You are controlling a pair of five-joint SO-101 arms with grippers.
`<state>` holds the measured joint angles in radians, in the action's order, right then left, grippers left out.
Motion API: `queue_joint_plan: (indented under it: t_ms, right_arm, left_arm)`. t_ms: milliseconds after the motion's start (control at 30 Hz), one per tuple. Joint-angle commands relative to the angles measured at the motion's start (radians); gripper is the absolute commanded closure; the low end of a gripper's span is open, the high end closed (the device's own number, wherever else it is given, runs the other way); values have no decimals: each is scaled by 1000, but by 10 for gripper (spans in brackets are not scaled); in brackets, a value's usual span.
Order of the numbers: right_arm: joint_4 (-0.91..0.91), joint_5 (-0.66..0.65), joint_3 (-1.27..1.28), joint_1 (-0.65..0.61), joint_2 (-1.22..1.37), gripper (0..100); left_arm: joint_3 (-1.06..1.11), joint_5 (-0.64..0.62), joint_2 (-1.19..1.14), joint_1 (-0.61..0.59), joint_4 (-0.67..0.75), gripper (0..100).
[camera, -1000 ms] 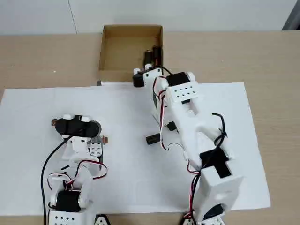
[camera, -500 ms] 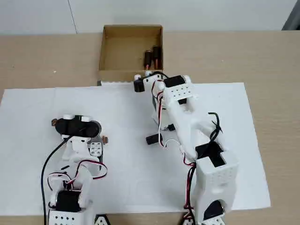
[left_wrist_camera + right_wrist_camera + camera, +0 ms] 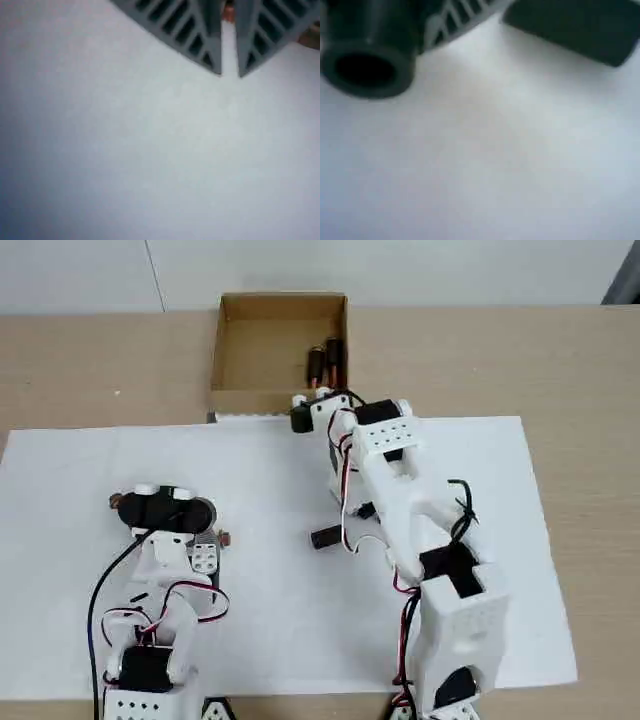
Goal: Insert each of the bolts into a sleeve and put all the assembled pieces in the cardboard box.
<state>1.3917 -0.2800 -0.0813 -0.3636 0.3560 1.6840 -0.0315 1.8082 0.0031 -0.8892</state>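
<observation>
A black sleeve is held in my right gripper. In the right wrist view the sleeve shows its open bore close up. A second dark piece lies beside it. My left gripper rests low on the paper at the left. In the left wrist view its jaws stand almost together, with a copper bolt between them. Two assembled pieces lie in the cardboard box.
The box stands at the back, just beyond the paper's far edge. The right arm stretches across the right half of the paper. A small brown piece sits by the left arm's black motor. Bare wooden table surrounds the paper.
The right arm's elbow and base section shifted slightly to the left. Its wrist eased a little back from the box. The sleeve on the paper stayed put. The left arm has not moved.
</observation>
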Motion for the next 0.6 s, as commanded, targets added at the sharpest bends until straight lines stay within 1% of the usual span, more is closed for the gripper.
queue_joint_plan:
  t_ms: [0,233,400,567]
  right_arm:
    - [2,-3,-6,1,-150,991]
    - [165,5,-8,4,-278,994]
    - [289,155,-6,21,-363,992]
    - [311,279,-6,56,-509,995]
  left_arm:
    - [-4,2,14,-3,0,994]
    - [-4,5,14,3,-2,994]
    - [-4,5,14,-2,-2,994]
    - [-12,-2,14,-3,-3,994]
